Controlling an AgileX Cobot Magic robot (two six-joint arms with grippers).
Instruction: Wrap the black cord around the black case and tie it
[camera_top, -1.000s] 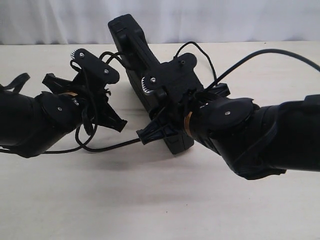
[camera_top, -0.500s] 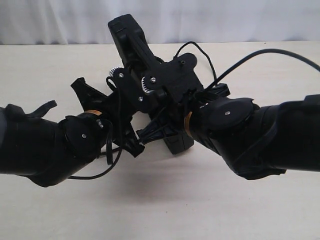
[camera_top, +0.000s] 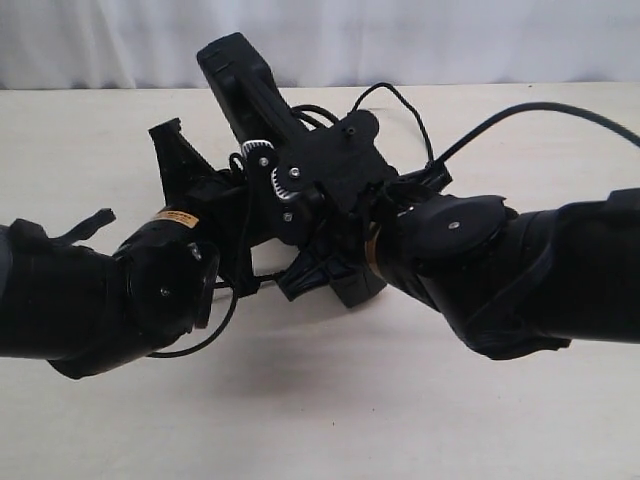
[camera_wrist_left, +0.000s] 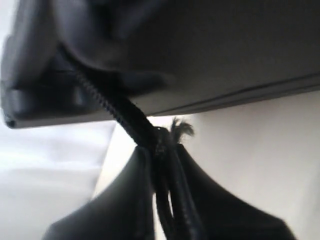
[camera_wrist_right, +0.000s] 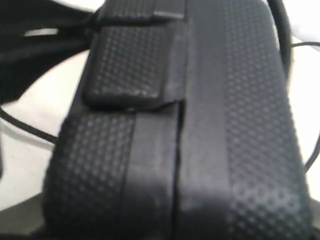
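Note:
The black case (camera_top: 235, 70) stands on edge, tilted, at mid-table. My right gripper (camera_top: 332, 248) clamps its near half; in the right wrist view the textured case (camera_wrist_right: 200, 125) with its seam fills the frame and hides the jaws. My left gripper (camera_top: 240, 188) presses in against the case's left side. In the left wrist view the left gripper (camera_wrist_left: 162, 150) is shut on the black cord (camera_wrist_left: 125, 117) just below its frayed knot. From there the cord runs taut up to the case's underside (camera_wrist_left: 225, 55). A thin stretch of cord (camera_top: 255, 282) spans between the two grippers.
Bare beige tabletop (camera_top: 320, 420) lies in front of both arms, with a white backdrop (camera_top: 450, 40) behind. The right arm's thick cable (camera_top: 520, 108) arcs over the table at the right. Another thin black line (camera_top: 405, 105) loops behind the right gripper.
My left arm has swung right and up to the case, carrying the cord end with it. The case has tipped slightly leftward. The right arm has barely moved.

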